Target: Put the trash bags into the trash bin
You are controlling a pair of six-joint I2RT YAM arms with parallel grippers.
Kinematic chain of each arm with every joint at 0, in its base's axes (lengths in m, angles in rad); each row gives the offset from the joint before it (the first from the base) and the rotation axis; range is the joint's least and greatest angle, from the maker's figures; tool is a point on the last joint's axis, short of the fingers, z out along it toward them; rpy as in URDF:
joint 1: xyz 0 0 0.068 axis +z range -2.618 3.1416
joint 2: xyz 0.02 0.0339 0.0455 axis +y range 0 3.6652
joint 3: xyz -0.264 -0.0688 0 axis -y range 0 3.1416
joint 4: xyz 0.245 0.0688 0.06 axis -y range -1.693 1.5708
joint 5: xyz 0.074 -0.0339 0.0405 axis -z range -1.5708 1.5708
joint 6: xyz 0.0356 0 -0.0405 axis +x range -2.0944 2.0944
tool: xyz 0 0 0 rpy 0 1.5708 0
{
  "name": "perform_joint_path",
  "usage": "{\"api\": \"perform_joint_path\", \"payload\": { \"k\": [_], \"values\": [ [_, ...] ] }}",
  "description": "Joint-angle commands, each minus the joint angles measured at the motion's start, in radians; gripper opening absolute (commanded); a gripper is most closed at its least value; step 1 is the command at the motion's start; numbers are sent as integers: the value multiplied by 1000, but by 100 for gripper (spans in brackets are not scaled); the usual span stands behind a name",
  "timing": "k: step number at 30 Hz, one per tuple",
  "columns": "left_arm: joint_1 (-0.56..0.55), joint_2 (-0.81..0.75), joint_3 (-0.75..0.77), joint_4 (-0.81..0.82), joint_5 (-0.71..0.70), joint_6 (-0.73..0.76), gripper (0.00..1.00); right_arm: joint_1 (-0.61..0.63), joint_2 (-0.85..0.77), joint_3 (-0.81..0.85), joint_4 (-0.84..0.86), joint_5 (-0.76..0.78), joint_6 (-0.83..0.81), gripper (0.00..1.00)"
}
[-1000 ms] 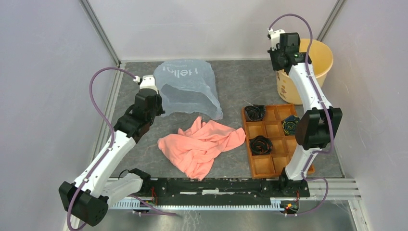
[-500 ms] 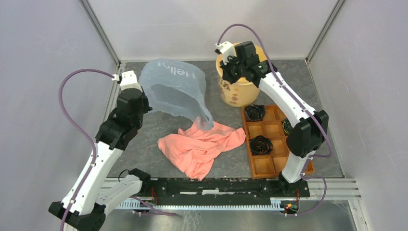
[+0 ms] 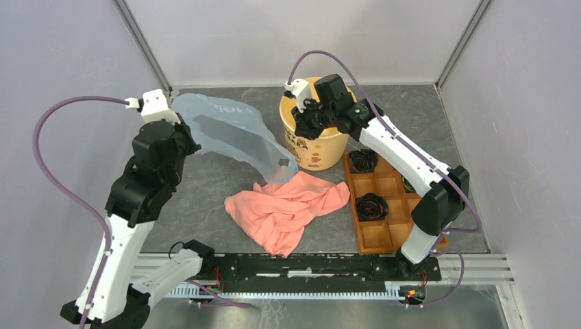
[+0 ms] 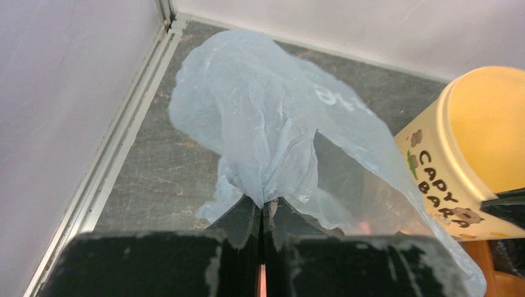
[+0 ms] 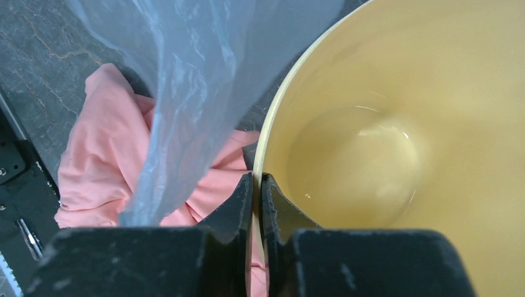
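— Overhead: where's the trash bin (image 3: pixel 316 147)?
— By the table's (image 3: pixel 411 113) far edge, centre; the trash bag (image 3: pixel 226 130) hangs beside it.
— Left wrist?
— My left gripper (image 4: pixel 262 213) pinches bunched plastic, lifting the bag.
— Right wrist?
— My right gripper (image 5: pixel 257 185) clamps the rim, probably steadying it.

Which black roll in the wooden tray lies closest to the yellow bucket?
The roll in the tray's far-left corner, next to the bucket; the other two rolls sit nearer the robot's base.
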Motion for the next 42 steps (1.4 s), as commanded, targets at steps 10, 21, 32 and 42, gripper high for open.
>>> {"api": "perform_joint_path", "payload": {
  "k": [10,21,32,42],
  "values": [
    [5,21,192,-48,66,-32,2,65,-222,-13,39,201,90,79],
    [4,52,287,-7,118,-34,2,401,-291,-318,552,176,199,90],
    [5,77,353,19,199,-42,2,380,39,3,820,133,111,98],
    [4,140,391,83,270,-35,2,431,89,-81,1076,75,375,98]
  ]
}}
